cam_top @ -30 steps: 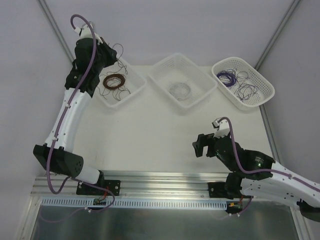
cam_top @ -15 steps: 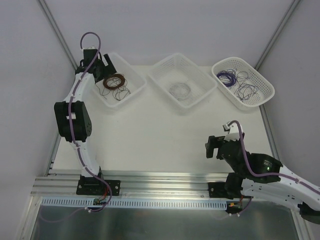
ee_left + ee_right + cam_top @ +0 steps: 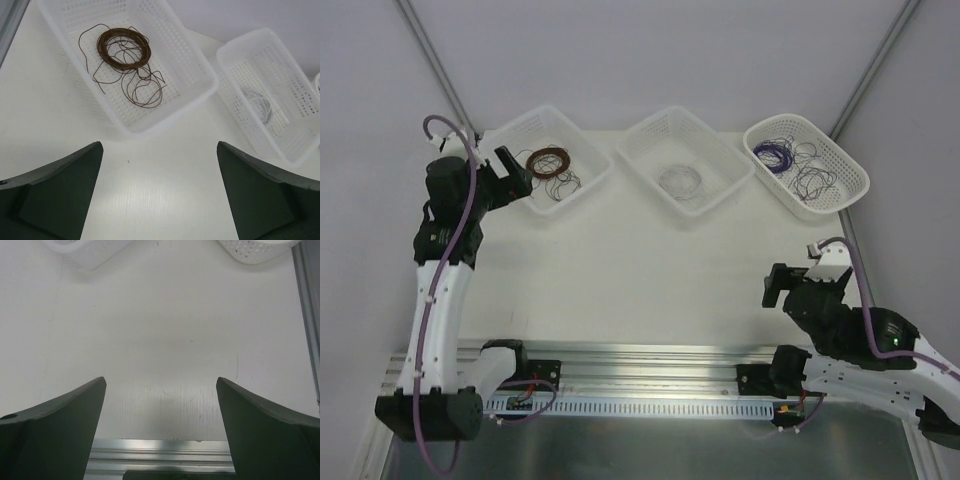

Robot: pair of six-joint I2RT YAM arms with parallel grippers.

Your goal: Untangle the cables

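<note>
Pulled back from the left basket (image 3: 582, 133), my left hand (image 3: 159, 150) hangs wide open and empty; my right hand (image 3: 160, 382), equally open and empty, sits well apart from the cables (image 3: 790, 160).

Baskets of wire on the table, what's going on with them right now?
Nothing is being held. The left gripper hangs open just short of the left basket, which holds a brown coil. The right gripper is open over the table. The tangled cables lie in the right basket, untouched.

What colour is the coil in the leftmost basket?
Dark brown coil, best seen from the left wrist.
</note>
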